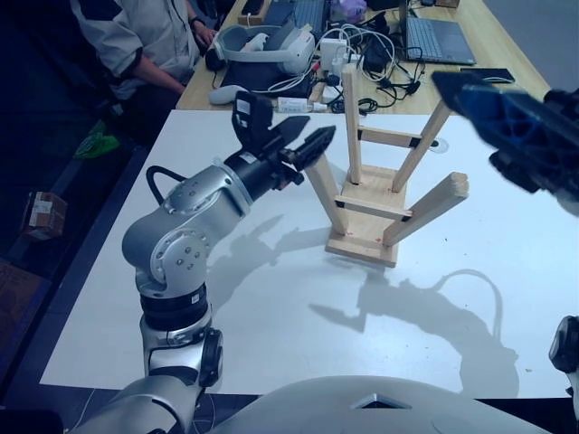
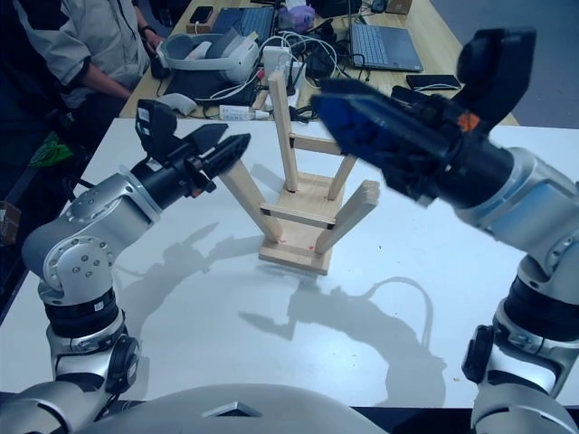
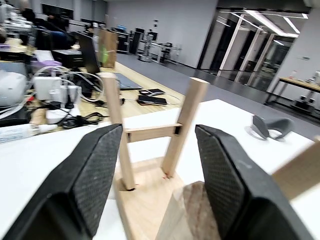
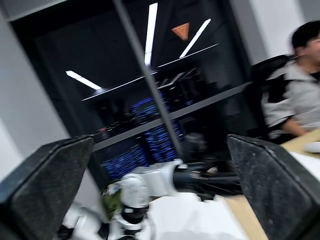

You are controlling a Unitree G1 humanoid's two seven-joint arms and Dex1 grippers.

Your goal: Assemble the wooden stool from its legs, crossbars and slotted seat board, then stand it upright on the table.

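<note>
Two black ribbed fingers of the left end effector stand apart, with the upper end of the nearest pale wooden leg below them; they are not clamped on it. That leg belongs to the light wooden stool, which sits upside down near the middle of the white desk. Its oblong seat board lies flat on the surface, and the four legs point up, joined by crossbars. Above the stool's right side hangs the blue-and-black right end effector, its fingers wide apart and holding nothing. Beyond, a wooden desk carries a grey laptop, a white headset and tangled cables.
</note>
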